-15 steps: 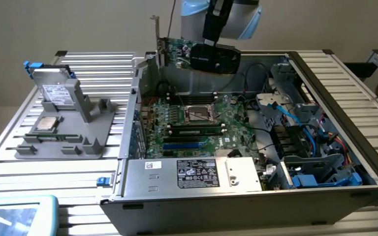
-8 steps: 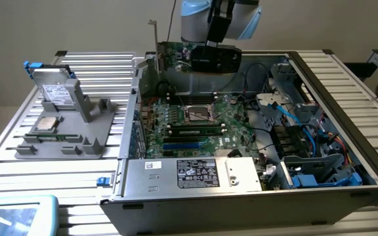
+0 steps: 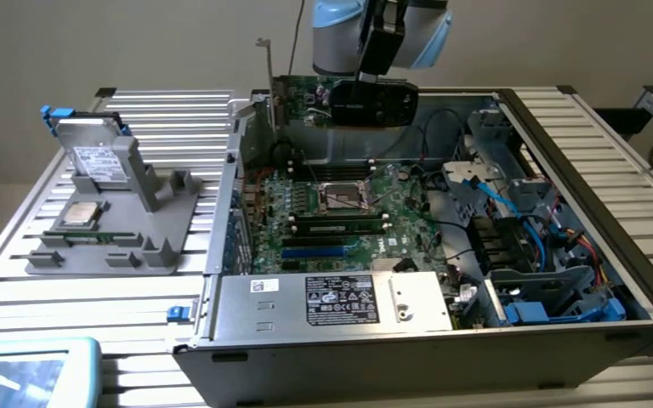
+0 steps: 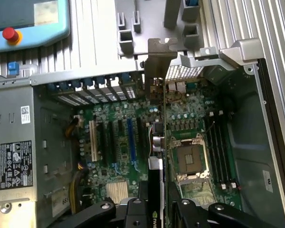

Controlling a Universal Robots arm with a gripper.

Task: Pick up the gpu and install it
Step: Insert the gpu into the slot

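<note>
**GPU held over open case, not yet seated**

The gripper is clenched on the gpu. The card hangs upright above the rear of the case, clear of the motherboard. The likely risk is misalignment: a tilted card could miss its slot, or its bracket could catch the rear wall. Counted from the exterior view's left: one holder, one hard drive, one CPU chip, one case, one gpu, one gripper.

The arm above the gripper is silver-grey with light-blue caps. The gripper is black, with silver screws.
</note>
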